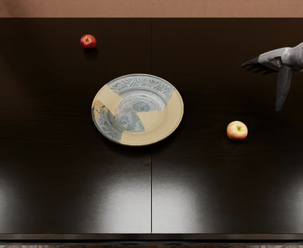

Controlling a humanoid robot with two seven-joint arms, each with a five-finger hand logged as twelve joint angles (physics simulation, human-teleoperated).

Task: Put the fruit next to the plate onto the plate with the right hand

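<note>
1. Although two fruits show on the table, the one closer to the plate is a yellow apple (237, 130) with a pinkish-red blush, and it sits upright with its stem dimple facing up.
2. This yellow apple rests on the bare table surface to the right of the plate, level with the plate's lower half. A clear gap separates it from the rim, so it is on the table and not on the plate.
3. Near the middle of the table, the plate (175, 116) lies flat. It is round and shallow, with a cream-yellow rim and a patchy blue-grey pattern over its centre and upper edge.
4. At the upper right, the right hand (276, 58) hovers over the table, its grey arm coming in from the right edge. It is well apart from the yellow apple, higher and further right in the view. Its fingers (252, 65) stretch out flat toward the left and its thumb (283, 90) hangs straight down. The hand is spread wide and holds nothing.
5. Far off at the upper left sits a small red apple (88, 41), well apart from the plate.
6. Underneath everything, the table (218, 196) is dark and glossy. A thin seam runs down its middle, and pale reflections show near its front edge.
</note>
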